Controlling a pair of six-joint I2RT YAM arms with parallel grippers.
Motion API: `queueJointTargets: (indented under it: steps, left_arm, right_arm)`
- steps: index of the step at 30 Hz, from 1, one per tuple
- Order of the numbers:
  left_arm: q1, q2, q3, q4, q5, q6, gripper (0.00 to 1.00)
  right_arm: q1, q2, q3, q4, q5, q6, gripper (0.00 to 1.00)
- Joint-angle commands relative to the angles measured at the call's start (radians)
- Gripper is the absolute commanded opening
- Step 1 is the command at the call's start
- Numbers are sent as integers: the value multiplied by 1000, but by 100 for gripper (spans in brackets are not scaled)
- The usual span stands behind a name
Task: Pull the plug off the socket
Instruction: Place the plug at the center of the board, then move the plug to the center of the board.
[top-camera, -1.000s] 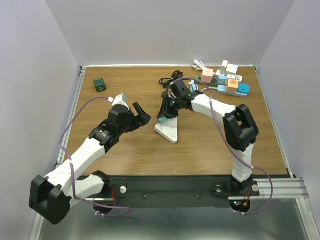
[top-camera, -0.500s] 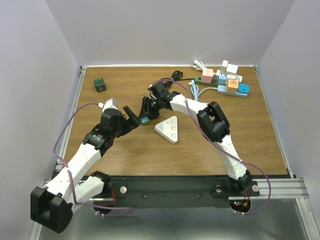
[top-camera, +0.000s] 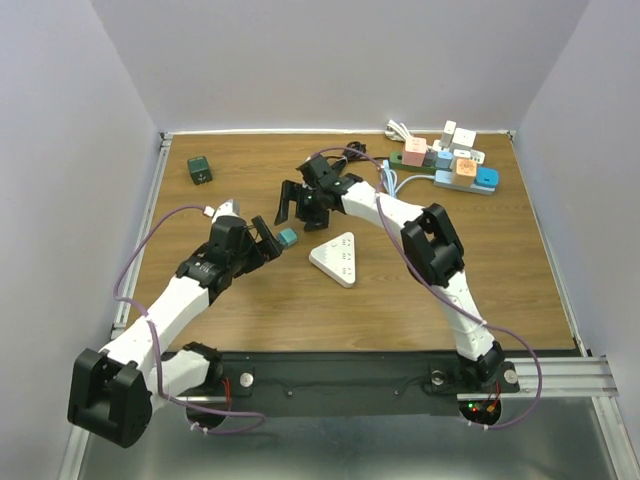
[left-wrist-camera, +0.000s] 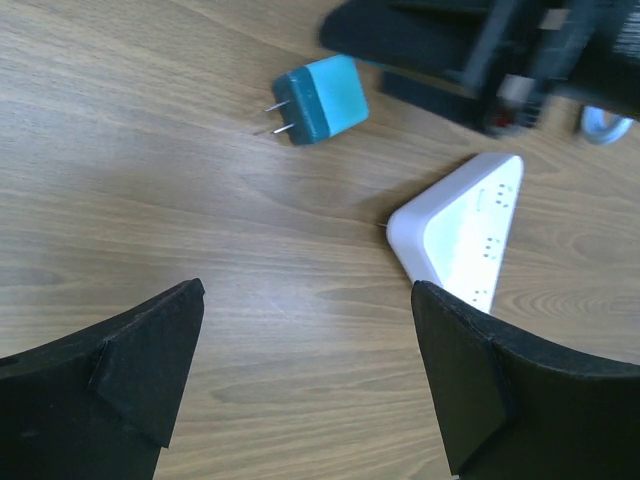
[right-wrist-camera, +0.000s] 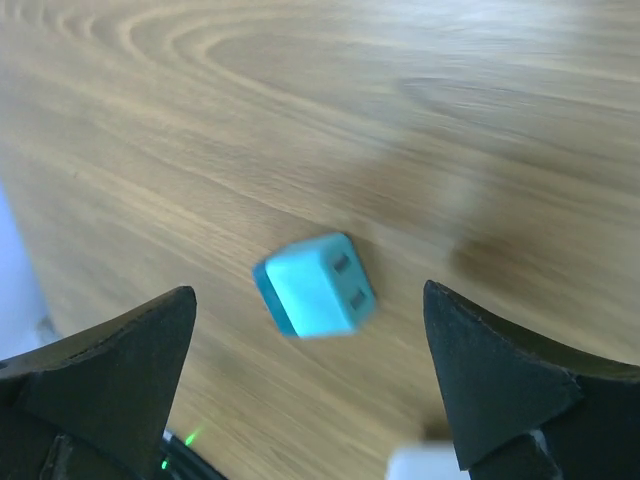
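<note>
**Right pincer.** The right pincer (top-camera: 297, 210) stands with its jaws fully spread and grips nothing. In its wrist view both fingers (right-wrist-camera: 110, 385) frame the plug (right-wrist-camera: 315, 285) from above without touching it. That view is blurred, so it cannot be told whether the plug has come fully to rest.

**Left pincer.** The left pincer (top-camera: 267, 238) is also spread wide and empty. It hangs well above the table (top-camera: 250, 300), just beside the plug on the near-left side.

**Plug.** The teal plug lies on its side on the bare wood. In the left wrist view its two metal prongs are exposed and point away from the socket.

**Socket.** The white triangular socket block (top-camera: 337, 258) lies flat on the table. It is near the plug but clearly apart from it, on the right. No plug shows in its visible openings.

**Task status.**
- Done: the plug is out of the socket and set down on the table, separate from both pincers.
- Left: judging from this layout, nothing of the pull itself. Only withdrawal of the arms appears to be outstanding.
</note>
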Motion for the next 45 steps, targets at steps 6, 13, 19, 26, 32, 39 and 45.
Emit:
queueJointTargets:
  steps: [6, 13, 19, 26, 32, 39, 45]
  left_arm:
    - [4, 224, 131, 70, -74, 148, 94]
    - [-2, 450, 300, 88, -103, 247, 93]
    - [-42, 611, 424, 44, -126, 301, 92]
    - [-87, 715, 476, 39, -159, 363, 92]
    - [-87, 746, 479, 36, -156, 391, 85]
    - [-88, 778, 456, 51, -172, 393, 74]
    - [-85, 807, 463, 57, -194, 388, 64]
  right_arm:
    - [-34, -367, -124, -129, 380, -4, 100]
    - [-33, -616, -342, -139, 394, 27, 100]
    - [-33, -771, -541, -139, 411, 54, 100]
    - [-33, -881, -656, -139, 409, 86, 100]
    - [-34, -935, -725, -141, 411, 106, 100]
    - [-33, -967, -752, -142, 411, 111, 99]
    - [-34, -967, -749, -142, 406, 106, 99]
